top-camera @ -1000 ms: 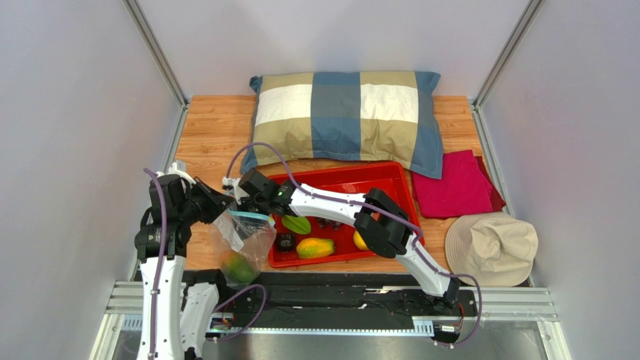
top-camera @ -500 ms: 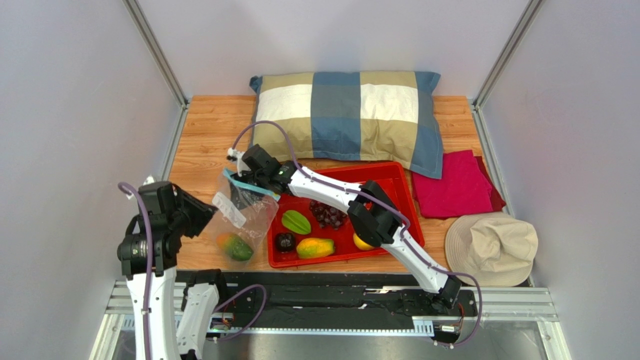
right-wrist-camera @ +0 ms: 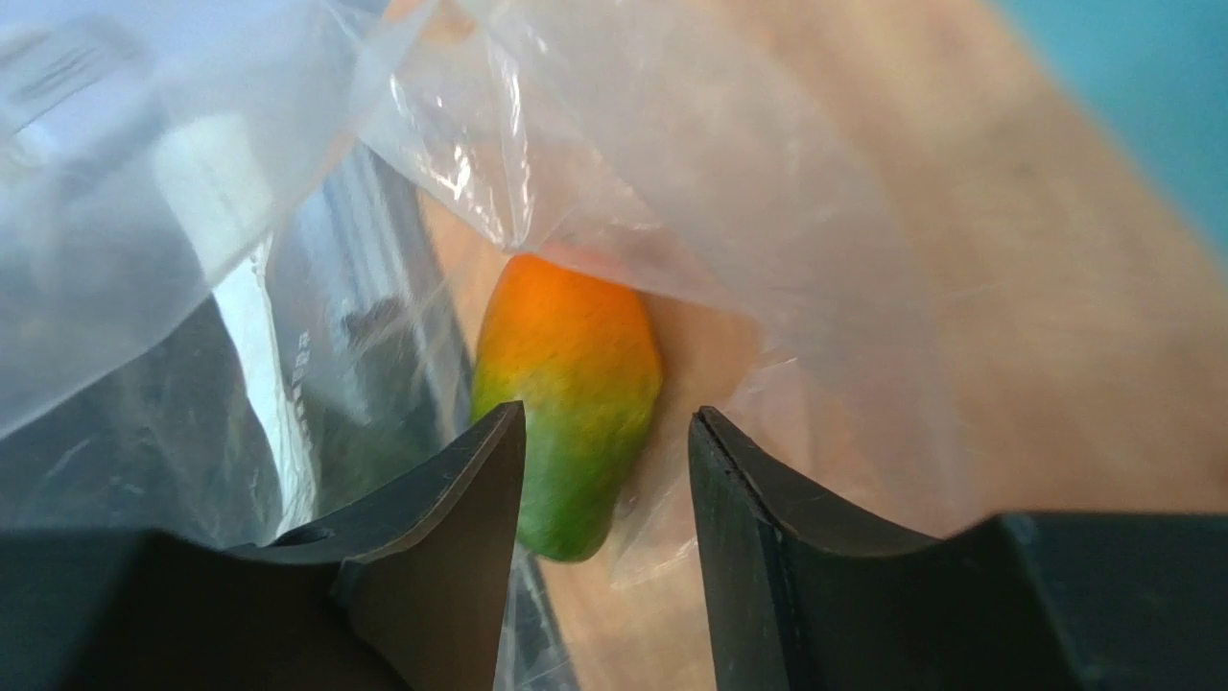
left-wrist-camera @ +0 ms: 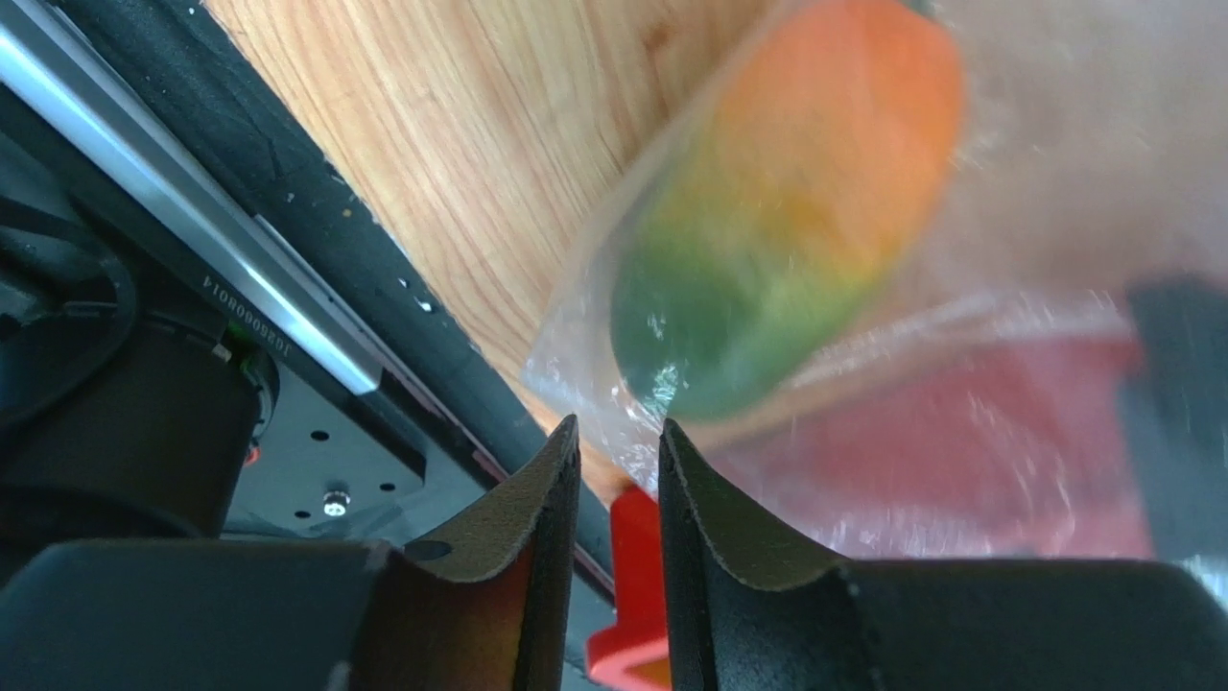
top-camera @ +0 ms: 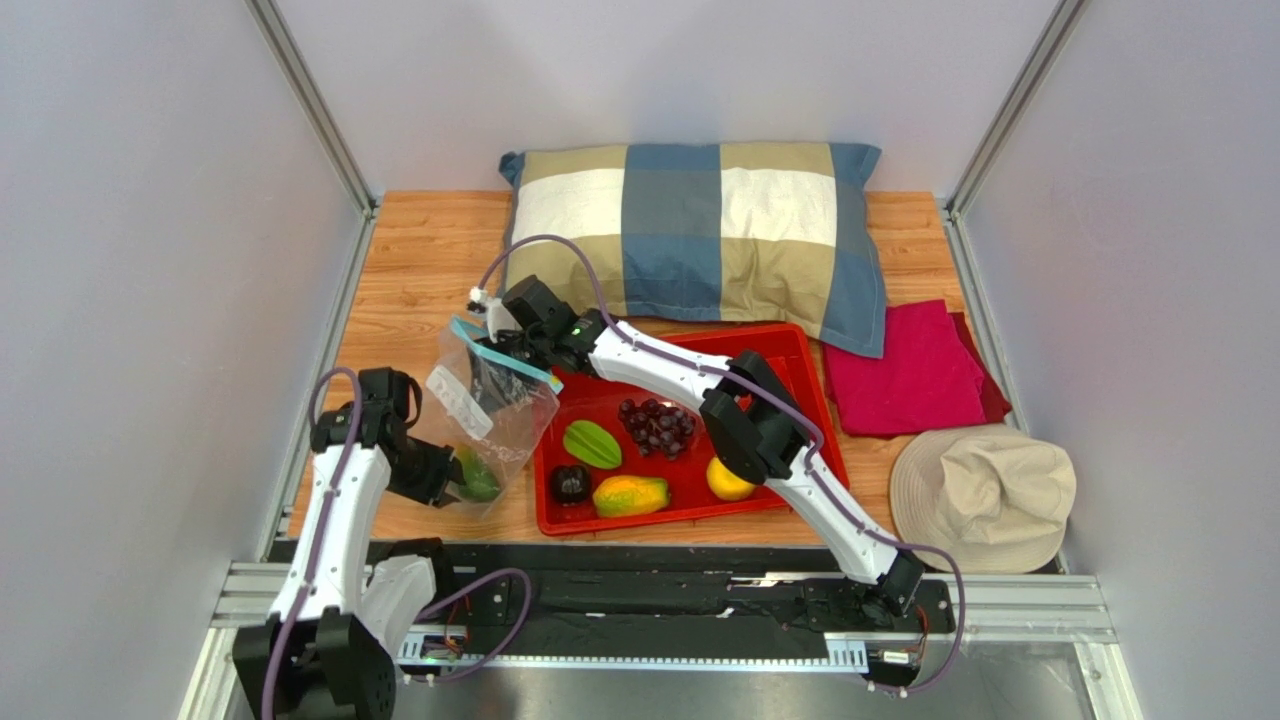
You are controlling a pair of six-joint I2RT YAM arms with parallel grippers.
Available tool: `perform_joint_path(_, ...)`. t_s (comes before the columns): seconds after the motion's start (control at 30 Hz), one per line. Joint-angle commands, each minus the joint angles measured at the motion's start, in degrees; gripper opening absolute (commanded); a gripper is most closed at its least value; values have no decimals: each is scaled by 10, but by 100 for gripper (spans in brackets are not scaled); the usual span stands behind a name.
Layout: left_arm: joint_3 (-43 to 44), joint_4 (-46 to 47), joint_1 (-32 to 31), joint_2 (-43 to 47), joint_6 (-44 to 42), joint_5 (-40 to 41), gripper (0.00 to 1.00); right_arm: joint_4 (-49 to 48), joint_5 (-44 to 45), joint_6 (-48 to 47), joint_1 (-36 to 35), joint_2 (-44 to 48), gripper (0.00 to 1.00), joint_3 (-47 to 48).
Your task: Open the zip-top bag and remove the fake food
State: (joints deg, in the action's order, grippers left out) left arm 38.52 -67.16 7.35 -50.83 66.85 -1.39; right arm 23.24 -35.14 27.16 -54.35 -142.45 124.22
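Note:
The zip-top bag [top-camera: 489, 413] stands on the wood at the red tray's left, its blue-green zip strip on top. An orange-green mango [top-camera: 478, 480] lies in its bottom; it also shows in the left wrist view [left-wrist-camera: 786, 216] and the right wrist view [right-wrist-camera: 570, 403]. My right gripper [top-camera: 519, 348] is at the bag's mouth, jaws apart, with plastic [right-wrist-camera: 173, 216] around them [right-wrist-camera: 606, 418]. My left gripper [top-camera: 436, 480] is at the bag's bottom corner, jaws narrowly apart [left-wrist-camera: 620, 432], plastic [left-wrist-camera: 1067, 216] at the tips. Star fruit [top-camera: 592, 444], grapes [top-camera: 657, 426], a dark fruit [top-camera: 570, 483], another mango [top-camera: 631, 495] and citrus [top-camera: 729, 480] lie in the tray.
The red tray [top-camera: 661, 522] sits mid-table, with a checked pillow [top-camera: 691, 225] behind it. A red cloth [top-camera: 909, 368] and a beige hat [top-camera: 984, 495] lie to the right. The table's front edge and metal rail [left-wrist-camera: 188, 245] run just below the bag.
My left gripper let go of the bag's top, swung out left, then came in low to the bag's bottom. My right gripper carried the bag's mouth back and up; the bag now stands on the table.

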Motion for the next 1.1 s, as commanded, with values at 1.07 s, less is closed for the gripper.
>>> perform_joint_path(1.07, 24, 195, 92, -239, -137, -6, 16, -30, -126, -40, -11, -44, 75, 9)
